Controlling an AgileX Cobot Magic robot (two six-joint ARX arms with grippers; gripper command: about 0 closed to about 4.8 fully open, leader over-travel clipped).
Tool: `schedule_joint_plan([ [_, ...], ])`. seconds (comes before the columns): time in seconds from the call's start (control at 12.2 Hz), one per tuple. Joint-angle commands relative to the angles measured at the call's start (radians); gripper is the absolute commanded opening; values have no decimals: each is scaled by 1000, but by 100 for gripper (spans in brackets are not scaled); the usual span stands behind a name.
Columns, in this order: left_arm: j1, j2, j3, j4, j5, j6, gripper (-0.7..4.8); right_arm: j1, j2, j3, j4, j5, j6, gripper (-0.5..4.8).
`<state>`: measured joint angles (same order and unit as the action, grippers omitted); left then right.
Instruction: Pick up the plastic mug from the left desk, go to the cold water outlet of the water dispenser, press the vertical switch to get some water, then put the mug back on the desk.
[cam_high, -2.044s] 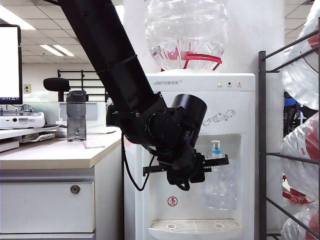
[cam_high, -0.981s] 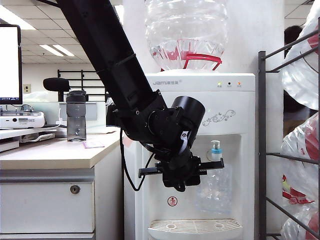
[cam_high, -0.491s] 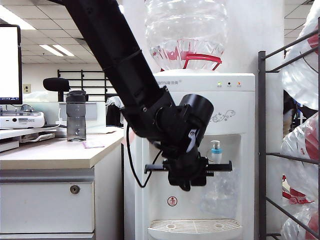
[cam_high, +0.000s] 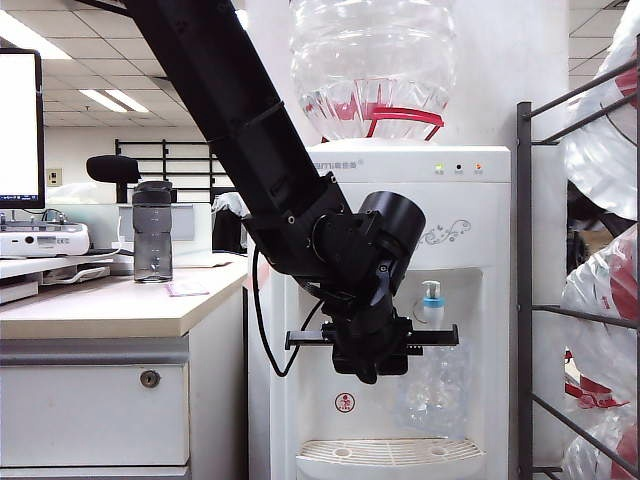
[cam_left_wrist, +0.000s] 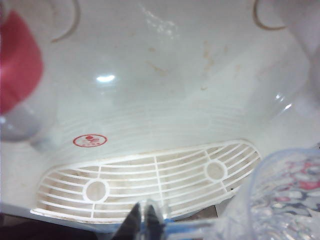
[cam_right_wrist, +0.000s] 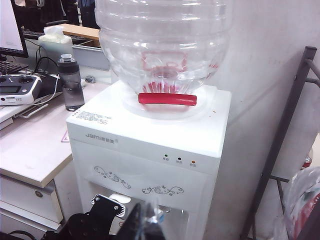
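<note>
My left gripper (cam_high: 372, 345) hangs in the recess of the white water dispenser (cam_high: 400, 215), shut on the thin handle of the clear plastic mug (cam_high: 435, 385). The mug sits under the cold water outlet (cam_high: 432, 300), a white tap with a blue collar, just below its white vertical switch (cam_high: 431, 287). In the left wrist view the fingertips (cam_left_wrist: 136, 222) pinch the handle, the mug (cam_left_wrist: 282, 200) beside them above the slotted drip tray (cam_left_wrist: 150, 180). My right gripper (cam_right_wrist: 147, 220) is shut and empty, high before the dispenser (cam_right_wrist: 150, 135). The left desk (cam_high: 110, 305) stands beside it.
A dark grey bottle (cam_high: 152, 232) with a black cap, a monitor and a controller (cam_right_wrist: 17, 90) stand on the desk. A big clear water bottle (cam_high: 372, 65) tops the dispenser. A dark metal rack (cam_high: 524, 280) with water bottles stands close on the right.
The left gripper with the mug has shifted slightly down in the recess, and the wrist has tilted a little. The mug stays under the blue-collared tap.
</note>
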<state>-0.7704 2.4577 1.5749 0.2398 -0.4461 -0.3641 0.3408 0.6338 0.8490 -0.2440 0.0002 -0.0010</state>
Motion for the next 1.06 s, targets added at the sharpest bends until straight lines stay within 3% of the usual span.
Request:
schedule_joint_plan([
  [0.08, -2, -6, 8, 23, -2, -36, -7, 0, -2, 4, 20, -3, 1, -5],
  [0.49, -2, 42, 122, -52, 16, -45, -7, 0, -2, 4, 25, -3, 1, -5],
  [1.06, 12, 51, 126, -42, 13, -81, -7, 0, -1, 4, 24, -2, 1, -5],
])
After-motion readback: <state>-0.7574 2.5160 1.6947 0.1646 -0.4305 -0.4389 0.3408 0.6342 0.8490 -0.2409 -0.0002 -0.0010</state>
